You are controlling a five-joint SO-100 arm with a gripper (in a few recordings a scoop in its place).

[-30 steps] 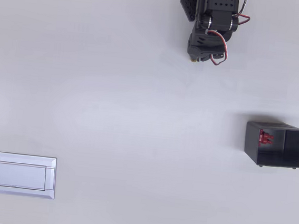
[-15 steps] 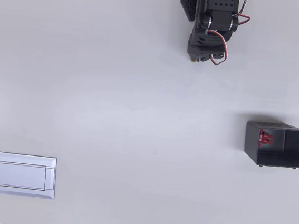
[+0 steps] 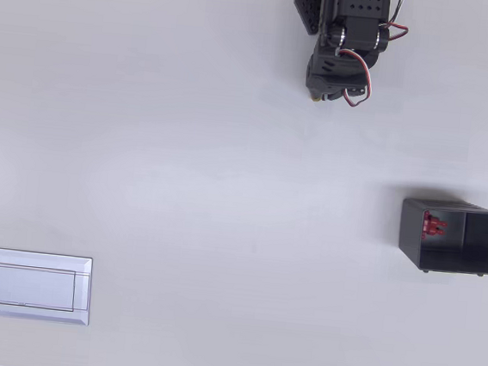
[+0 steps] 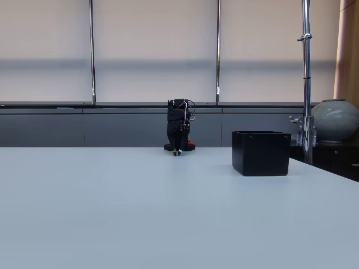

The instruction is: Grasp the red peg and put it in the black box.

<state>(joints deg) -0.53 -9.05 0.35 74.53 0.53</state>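
The red peg lies inside the black box, against its left inner wall in the overhead view. In the fixed view the black box stands at the right of the table and its walls hide the peg. The black arm is folded up at the table's far edge. Its gripper points down at the table, well away from the box, and the fingers come together at one tip with nothing between them. From the fixed view the gripper sits left of the box and farther back.
A flat pale grey rectangular plate lies at the lower left in the overhead view. Beyond the table's right side stand a metal pole and a round vase. The pale tabletop stretches between arm, box and plate.
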